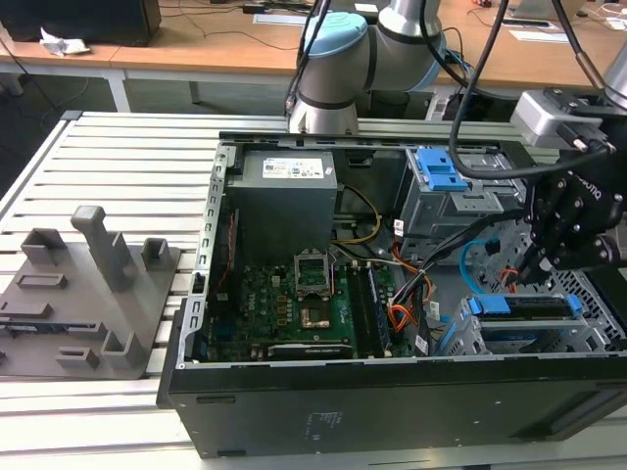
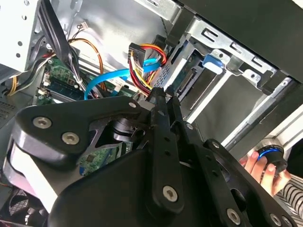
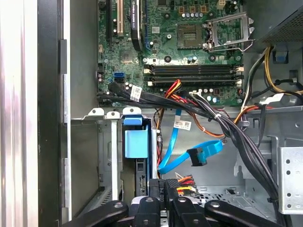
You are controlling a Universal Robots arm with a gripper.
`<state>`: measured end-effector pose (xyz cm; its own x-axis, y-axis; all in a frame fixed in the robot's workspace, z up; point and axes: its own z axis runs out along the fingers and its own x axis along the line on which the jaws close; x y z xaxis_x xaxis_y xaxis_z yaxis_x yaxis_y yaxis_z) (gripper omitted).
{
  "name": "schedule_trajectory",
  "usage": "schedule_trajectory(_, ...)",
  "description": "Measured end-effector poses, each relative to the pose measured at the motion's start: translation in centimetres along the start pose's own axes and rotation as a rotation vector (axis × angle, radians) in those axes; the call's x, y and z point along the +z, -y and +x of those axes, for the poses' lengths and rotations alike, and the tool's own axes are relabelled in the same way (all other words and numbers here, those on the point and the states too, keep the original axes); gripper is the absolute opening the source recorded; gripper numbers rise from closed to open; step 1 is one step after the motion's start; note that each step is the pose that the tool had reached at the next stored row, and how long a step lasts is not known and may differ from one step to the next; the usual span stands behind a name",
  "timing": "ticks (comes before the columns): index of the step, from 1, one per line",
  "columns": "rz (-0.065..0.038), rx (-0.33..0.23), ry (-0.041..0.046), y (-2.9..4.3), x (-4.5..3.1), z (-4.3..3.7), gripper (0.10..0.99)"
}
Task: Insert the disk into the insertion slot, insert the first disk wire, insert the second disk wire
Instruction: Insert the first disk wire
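The disk (image 1: 519,305) in its blue carrier sits inside the insertion slot (image 1: 593,328), the low grey perforated cage at the exterior view's right. In the first wrist view the carrier's blue tab (image 3: 137,142) lies between the cage walls (image 3: 106,156). My black gripper (image 1: 536,264) hangs just over the disk's end. Its fingers (image 2: 158,109) are pressed together on the first disk wire (image 2: 144,61), a red, yellow and orange bundle ending in a black plug. The second disk wire (image 3: 199,153), a flat blue cable with a black plug, lies loose beside the cage.
A taller grey cage with a blue latch (image 1: 439,168) stands behind the gripper. Thick black cable bundles (image 3: 222,123) cross over the motherboard (image 1: 304,294). A person's hand (image 2: 259,166) holds a black knob outside the case. Grey fixtures (image 1: 93,294) lie on the slatted table.
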<state>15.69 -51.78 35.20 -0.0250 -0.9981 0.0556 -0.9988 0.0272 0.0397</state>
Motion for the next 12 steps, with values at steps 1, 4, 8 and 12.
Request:
schedule_trajectory(1, 0.000, 0.000, 0.0000, 0.00, 0.00, 0.01, 0.169)
schedule_trajectory(4, 0.000, 0.000, 0.0001, 0.00, 0.00, 0.04, 0.169)
schedule_trajectory(8, 0.000, 0.000, 0.0001, 0.02, 0.05, 0.83, 0.169)
schedule_trajectory(12, 0.000, 0.000, 0.0001, 0.06, 0.13, 2.30, 0.169)
